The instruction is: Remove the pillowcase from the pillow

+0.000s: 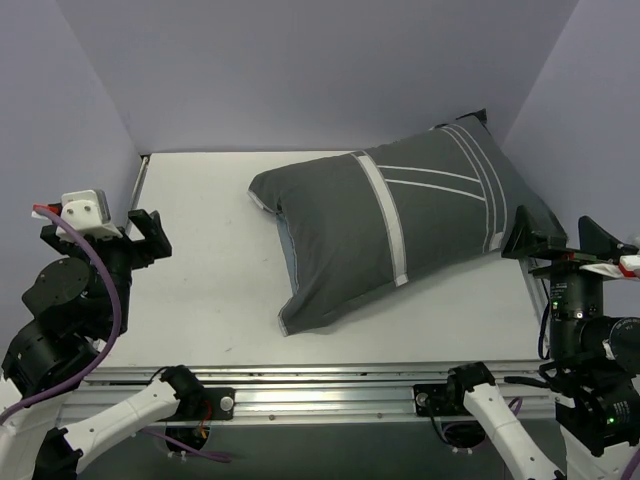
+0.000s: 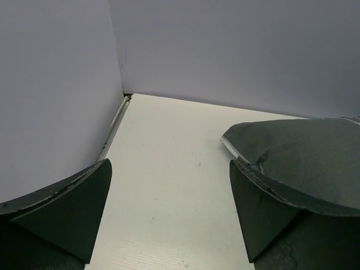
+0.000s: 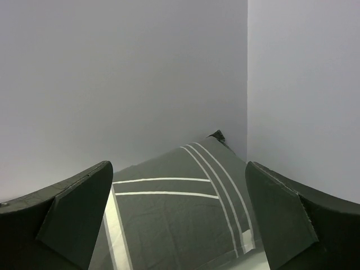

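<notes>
The pillowcase (image 1: 400,220), dark grey with white stripes, lies filled out on the back right of the white table (image 1: 200,290), one corner up against the back right walls. Its open end faces left and shows a lighter inner edge. The pillow is almost wholly hidden inside; only a thin white sliver (image 1: 259,201) shows at that end. My left gripper (image 1: 148,235) is open and empty at the far left, well apart from the cloth. My right gripper (image 1: 558,235) is open and empty just right of the pillowcase's right edge. The pillowcase also shows in the left wrist view (image 2: 304,152) and the right wrist view (image 3: 180,219).
Pale walls enclose the table at the left (image 1: 80,130), back (image 1: 320,70) and right (image 1: 570,120). A metal rail (image 1: 330,385) with both arm bases runs along the near edge. The table's left third (image 2: 169,169) is bare white surface.
</notes>
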You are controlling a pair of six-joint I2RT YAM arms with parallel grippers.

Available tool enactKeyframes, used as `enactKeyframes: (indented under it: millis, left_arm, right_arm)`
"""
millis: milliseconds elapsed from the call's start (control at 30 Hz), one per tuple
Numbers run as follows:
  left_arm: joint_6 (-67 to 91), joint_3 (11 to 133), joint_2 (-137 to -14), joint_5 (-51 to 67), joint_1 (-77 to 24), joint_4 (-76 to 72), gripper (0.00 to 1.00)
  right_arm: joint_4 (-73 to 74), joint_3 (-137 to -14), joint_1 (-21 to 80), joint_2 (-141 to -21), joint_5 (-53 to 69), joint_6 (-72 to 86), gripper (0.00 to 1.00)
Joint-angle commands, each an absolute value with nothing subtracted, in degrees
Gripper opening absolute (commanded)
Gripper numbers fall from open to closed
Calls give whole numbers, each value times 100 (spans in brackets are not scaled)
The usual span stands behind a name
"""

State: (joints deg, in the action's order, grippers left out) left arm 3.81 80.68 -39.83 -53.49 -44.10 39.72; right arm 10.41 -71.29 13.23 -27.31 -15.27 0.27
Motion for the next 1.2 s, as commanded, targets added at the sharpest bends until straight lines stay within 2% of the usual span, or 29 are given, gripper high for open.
enactKeyframes:
  millis: [0, 300, 400, 567, 667, 700, 767, 967, 1167]
  left_arm:
    - [378, 8007, -4113, -5256, -4377, 3938, 94]
    - [387, 7419, -4631, -4827, -4368, 3735, 94]
    - [439, 7234, -4974, -4501, -4359, 3753, 94]
    - [404, 6628, -5501, -4342, -4202, 3560, 94]
    - [571, 6365, -5747, -4106, -4000, 3542, 94]
    - [589, 6372, -5818, -3948, -3921, 3620, 94]
    - [677, 6364, -6002, -3963, -3780, 3788, 94]
    - [422, 6126, -6240, -4166, -3340, 3700, 94]
    - [483, 6161, -6328, -4149, -3173, 3779, 94]
  right_arm:
    - [668, -7031, 1362, -2786, -1310, 0, 100]
    - [853, -6794, 1362, -3839, -660, 1264, 100]
    - [704, -6689, 1371, -4507, 269, 1625, 100]
    - [519, -6645, 1450, -5939, 791, 1995, 100]
    - [317, -6618, 1975, -6546, 188, 1917, 100]
    - [247, -6636, 2195, -6670, -599, 1820, 100]
    - [132, -6810, 2844, -7152, -1254, 1513, 100]
    - [88, -7750, 4075, -8638, -2407, 853, 100]
    - [61, -8235, 4684, -9869, -3355, 510, 100]
